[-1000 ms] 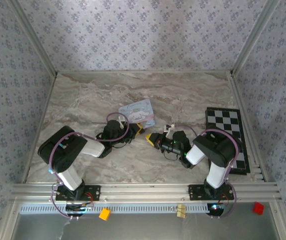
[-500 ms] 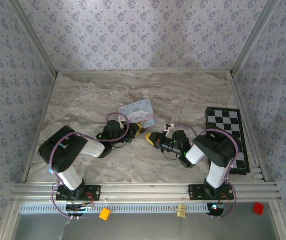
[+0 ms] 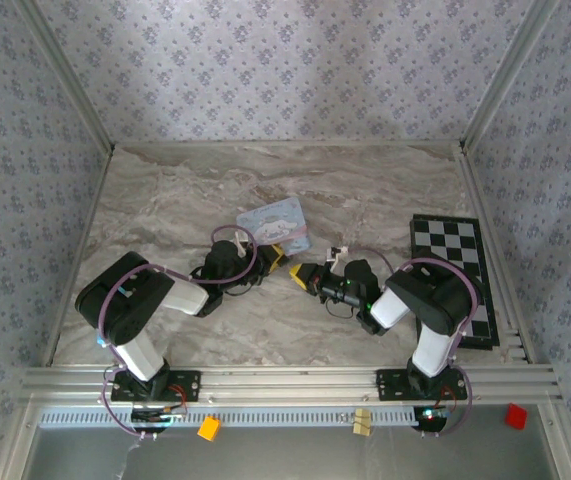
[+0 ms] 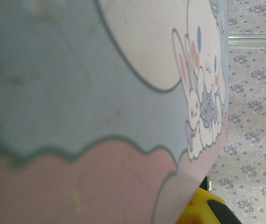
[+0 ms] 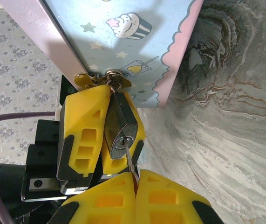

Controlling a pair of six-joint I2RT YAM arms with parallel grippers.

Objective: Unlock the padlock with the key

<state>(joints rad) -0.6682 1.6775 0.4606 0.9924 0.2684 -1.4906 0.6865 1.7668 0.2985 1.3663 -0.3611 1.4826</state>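
**Under the tin (image 5: 123, 37), the key (image 5: 130, 161) sits in the padlock (image 5: 122, 133)**

Just below the tin's brass latch (image 5: 102, 80), the padlock hangs by its shackle, with its keyhole face turned away from the tin. The left gripper (image 5: 114, 109) is closed almost fully around the lock body, one yellow finger on each side. I judge that this grip is there to stop the lock from swinging or turning together with the key.

The right gripper (image 5: 135, 176) comes from the side opposite to the tin. Its fingers are pressed together on the key, and only the thin blade shows between them and the keyhole. The blade looks entered into the cylinder, though how deep I cannot tell.

The tin rests on the marble table (image 5: 235, 140) with its latch side toward both arms, so the lock can be reached from two directions. The step in hand seems to be the turning of the key. I see no sign that the shackle is released yet.
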